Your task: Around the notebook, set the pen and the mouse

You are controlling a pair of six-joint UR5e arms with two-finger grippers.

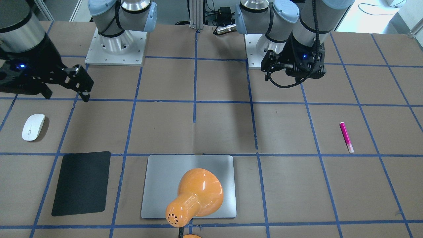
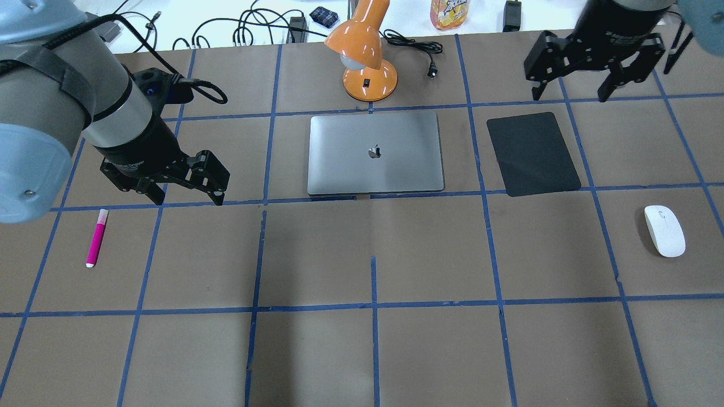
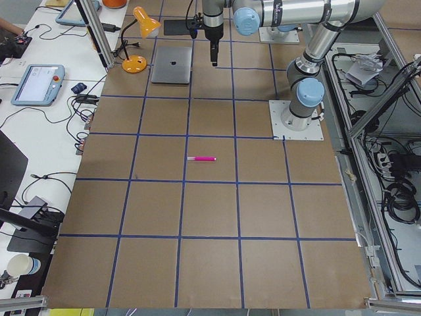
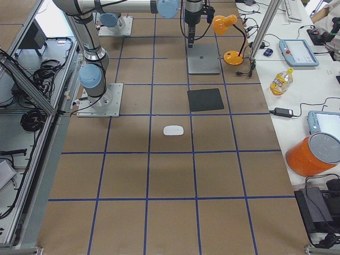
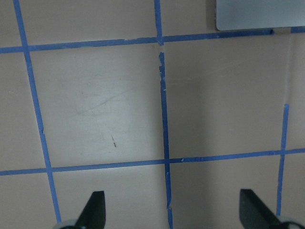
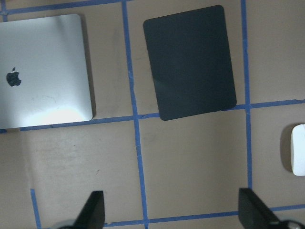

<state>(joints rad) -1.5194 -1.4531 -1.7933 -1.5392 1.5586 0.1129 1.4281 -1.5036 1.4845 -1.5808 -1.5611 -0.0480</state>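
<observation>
The silver-grey notebook [image 2: 374,152] lies flat at the far middle of the table, partly under an orange lamp head in the front-facing view. The magenta pen [image 2: 96,237] lies on the brown surface at the left, just below and left of my left gripper [image 2: 186,198], which hovers open and empty. The white mouse [image 2: 664,230] rests at the right. My right gripper [image 2: 570,91] hangs open and empty far above it, beyond a black mat. The right wrist view shows the notebook [image 6: 43,71] and the mouse's edge [image 6: 299,150]. Only the notebook's corner [image 5: 259,14] shows in the left wrist view.
A black rounded mat [image 2: 533,154] lies between the notebook and the mouse. An orange desk lamp [image 2: 367,68] stands behind the notebook, its cord trailing right. Blue tape lines grid the brown table. Cables and a bottle [image 2: 449,12] sit past the far edge.
</observation>
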